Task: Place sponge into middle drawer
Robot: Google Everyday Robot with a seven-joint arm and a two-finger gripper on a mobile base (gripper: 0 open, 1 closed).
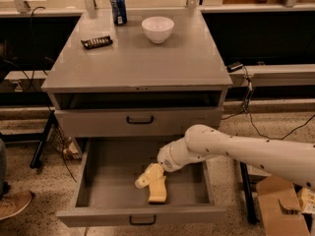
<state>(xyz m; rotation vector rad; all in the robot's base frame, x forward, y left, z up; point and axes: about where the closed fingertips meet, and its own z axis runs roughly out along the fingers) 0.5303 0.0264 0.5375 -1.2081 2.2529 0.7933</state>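
Observation:
The middle drawer (98, 181) is pulled fully open at the bottom of the grey cabinet, its grey floor in plain sight. My white arm reaches in from the right, and my gripper (149, 177) is low inside the drawer, right of its centre. The pale yellow sponge (157, 193) is at the gripper's tip, down on or just above the drawer floor near the front wall. Where the sponge ends and the cream gripper begins is unclear.
The shallower drawer (140, 120) above is shut. On the cabinet top stand a white bowl (158, 28), a blue can (118, 9) and a dark snack bar (97, 42). A cardboard box (283, 208) sits on the floor at the right, and a shoe (12, 205) at the left.

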